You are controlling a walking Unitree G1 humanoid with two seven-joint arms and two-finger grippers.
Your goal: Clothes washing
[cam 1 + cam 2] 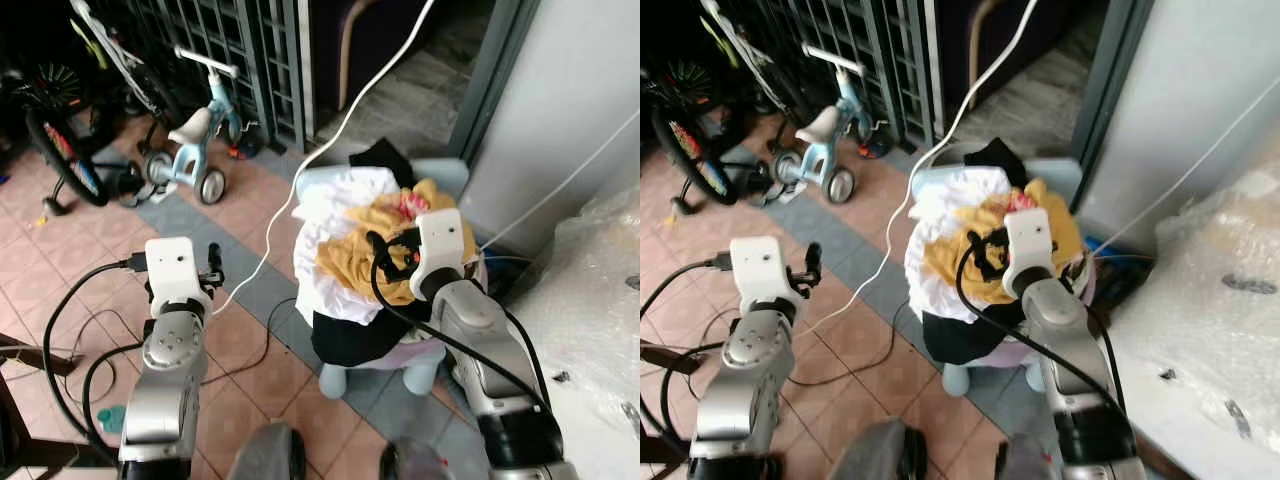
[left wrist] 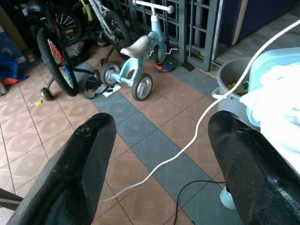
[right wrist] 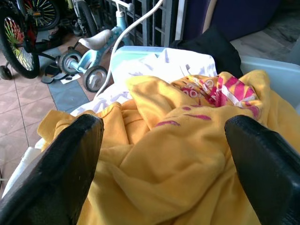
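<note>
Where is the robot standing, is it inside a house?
Probably a porch or entry at someone's home, used for storage and laundry. A metal gate stands behind a small tricycle and a bicycle, the floor is tiled, and a chair holds a pile of clothes.
</note>
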